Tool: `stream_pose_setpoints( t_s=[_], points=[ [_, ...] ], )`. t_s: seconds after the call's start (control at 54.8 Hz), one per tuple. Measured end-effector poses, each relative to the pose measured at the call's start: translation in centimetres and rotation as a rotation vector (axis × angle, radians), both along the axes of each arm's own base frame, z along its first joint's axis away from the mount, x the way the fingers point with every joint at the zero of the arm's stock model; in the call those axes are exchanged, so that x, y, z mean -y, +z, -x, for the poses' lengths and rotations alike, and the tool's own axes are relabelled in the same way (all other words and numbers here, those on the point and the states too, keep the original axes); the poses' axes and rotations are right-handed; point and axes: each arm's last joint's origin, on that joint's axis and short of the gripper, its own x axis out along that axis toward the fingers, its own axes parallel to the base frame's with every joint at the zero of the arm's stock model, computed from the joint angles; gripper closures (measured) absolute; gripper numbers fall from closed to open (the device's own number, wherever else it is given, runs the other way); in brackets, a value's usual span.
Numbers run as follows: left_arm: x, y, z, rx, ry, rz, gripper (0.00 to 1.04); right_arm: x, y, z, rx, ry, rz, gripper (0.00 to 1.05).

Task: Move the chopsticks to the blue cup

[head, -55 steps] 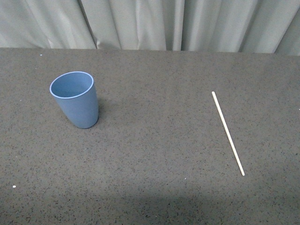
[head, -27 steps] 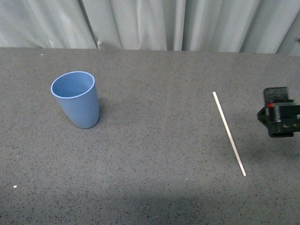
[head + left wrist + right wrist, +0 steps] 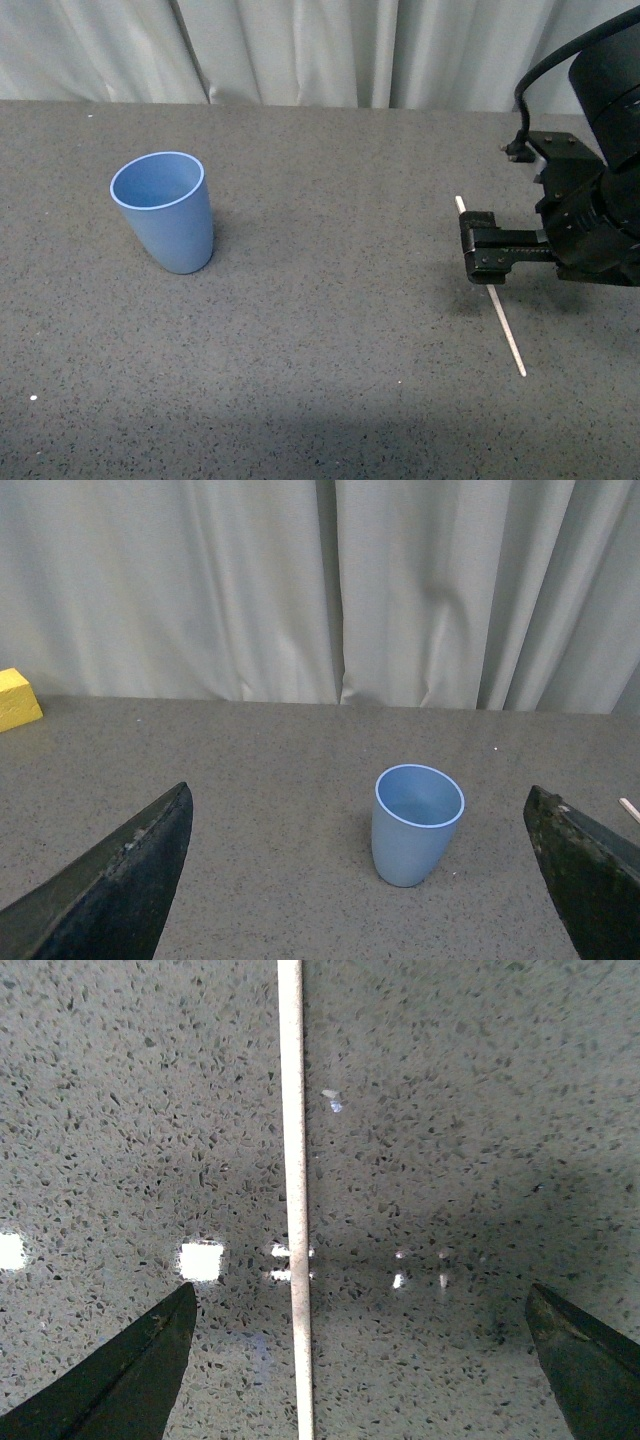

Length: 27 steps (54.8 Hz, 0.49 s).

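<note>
Chopsticks (image 3: pixel 508 336): one thin cream-white stick lying flat on the right part of the dark speckled bench (image 3: pixel 320 380). Its long axis runs mostly near to far, with the far end a little further left than the near end. Which end is the thinner cannot be told.

Right hand (image 3: pixel 480 250): black, reaching in from the right edge of the front view and covering the far-middle stretch of the stick, so that only the far tip and the near half show. In the right wrist view the stick (image 3: pixel 295 1200) runs straight between the two dark fingers (image 3: pixel 130 1380), nearer to one of them and touching neither. The jaws stand wide apart and hold nothing. The hand hangs low, just above the bench; a soft shadow lies on the surface beneath it.

Blue cup (image 3: pixel 163 215): a plain light-blue tumbler with a paler rim, standing on its base on the left part of the bench, mouth upward, well apart from the stick.

Left hand (image 3: pixel 357 790): seen only in the left wrist view, fingers spread wide and holding nothing, with the cup (image 3: pixel 415 825) on the bench beyond them, nearer to one finger.

Background: pale pleated curtain (image 3: pixel 300 50) along the far edge; a yellow block (image 3: pixel 18 698) on the bench at the edge of the left wrist view.
</note>
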Motion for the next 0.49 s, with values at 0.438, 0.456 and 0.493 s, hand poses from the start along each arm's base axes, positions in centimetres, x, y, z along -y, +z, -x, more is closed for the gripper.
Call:
stream_pose_setpoints(
  t_s=[0.438,0.456,0.493],
  points=[
    [0.0,0.0,0.0,0.0,0.0,0.0,0.07,-1.6,-2.0,-1.8,-0.036,0.036,0.057,0.59],
    [0.0,0.0,0.0,0.0,0.0,0.0,0.07,-1.6,-2.0,-1.9,-0.04,0.036,0.059,0.62],
    [0.0,0.0,0.0,0.0,0.0,0.0,0.07,-1.7,-2.0,-2.1,-0.041,0.037,0.061,0.71]
  ],
)
